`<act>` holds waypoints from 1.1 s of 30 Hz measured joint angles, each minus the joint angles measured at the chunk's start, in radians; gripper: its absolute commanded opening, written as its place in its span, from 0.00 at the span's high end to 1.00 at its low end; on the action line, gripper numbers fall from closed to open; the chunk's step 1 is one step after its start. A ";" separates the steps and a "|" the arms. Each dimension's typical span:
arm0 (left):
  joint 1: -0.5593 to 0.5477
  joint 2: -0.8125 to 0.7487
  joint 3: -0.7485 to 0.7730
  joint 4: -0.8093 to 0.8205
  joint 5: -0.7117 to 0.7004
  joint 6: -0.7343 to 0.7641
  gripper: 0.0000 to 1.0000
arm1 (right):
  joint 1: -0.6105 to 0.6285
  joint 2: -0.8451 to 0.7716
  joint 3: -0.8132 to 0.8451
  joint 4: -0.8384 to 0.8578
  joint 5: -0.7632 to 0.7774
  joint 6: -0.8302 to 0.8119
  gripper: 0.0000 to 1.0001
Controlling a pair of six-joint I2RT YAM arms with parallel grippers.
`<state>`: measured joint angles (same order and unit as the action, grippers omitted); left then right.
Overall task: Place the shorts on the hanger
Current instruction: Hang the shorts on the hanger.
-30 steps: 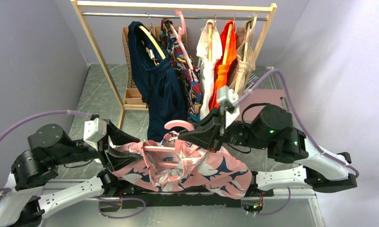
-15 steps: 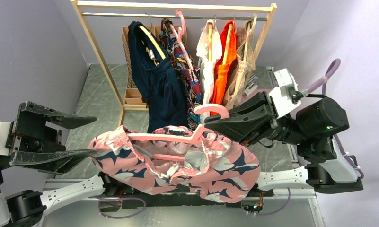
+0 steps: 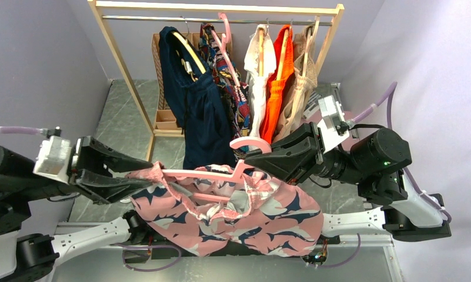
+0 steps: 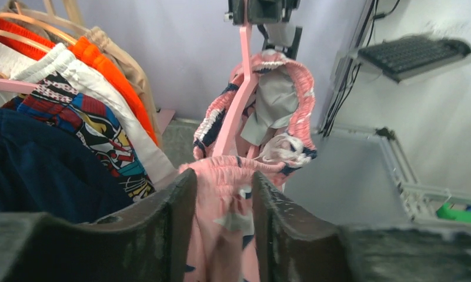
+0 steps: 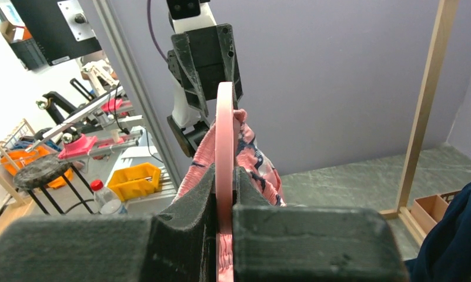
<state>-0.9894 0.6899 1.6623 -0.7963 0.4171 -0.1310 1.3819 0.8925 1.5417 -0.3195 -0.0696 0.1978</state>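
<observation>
Swung back in, left pincer (image 3: 146, 175) half-closed astride the waistband of the shorts (image 3: 262, 211), hold unclear, to spread them along the hanger (image 3: 191, 171) clamped by right pincer (image 3: 249, 157) above the tabletop's (image 3: 121, 123) near edge.

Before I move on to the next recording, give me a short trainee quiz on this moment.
1. True or false: the right gripper is clamped on the hanger.
2. What lies between the fingers of the left gripper? A) a sock B) fabric of the shorts C) nothing
3. In a word: does the hanger hang from the rail?
Key: 1 true; 2 B; 3 no, it is held in the air.
</observation>
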 measured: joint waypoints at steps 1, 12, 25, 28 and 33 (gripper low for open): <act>0.000 0.008 -0.003 -0.010 0.011 0.004 0.75 | 0.000 0.000 -0.003 -0.002 0.003 0.000 1.00; 0.000 0.082 -0.057 -0.031 0.069 0.014 0.93 | 0.000 -0.010 -0.016 -0.048 0.018 0.000 1.00; 0.000 0.125 -0.161 0.167 0.166 -0.023 0.78 | 0.000 0.004 -0.091 0.055 0.033 0.000 1.00; 0.000 0.148 -0.167 0.184 0.175 -0.031 0.55 | 0.000 -0.012 -0.139 0.105 0.033 0.001 1.00; 0.000 0.141 -0.166 0.187 0.176 -0.034 0.33 | 0.000 -0.056 -0.202 0.171 0.029 0.004 1.00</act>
<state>-0.9890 0.8310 1.4967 -0.6090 0.5930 -0.1650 1.3819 0.8368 1.3396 -0.1490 -0.0410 0.2020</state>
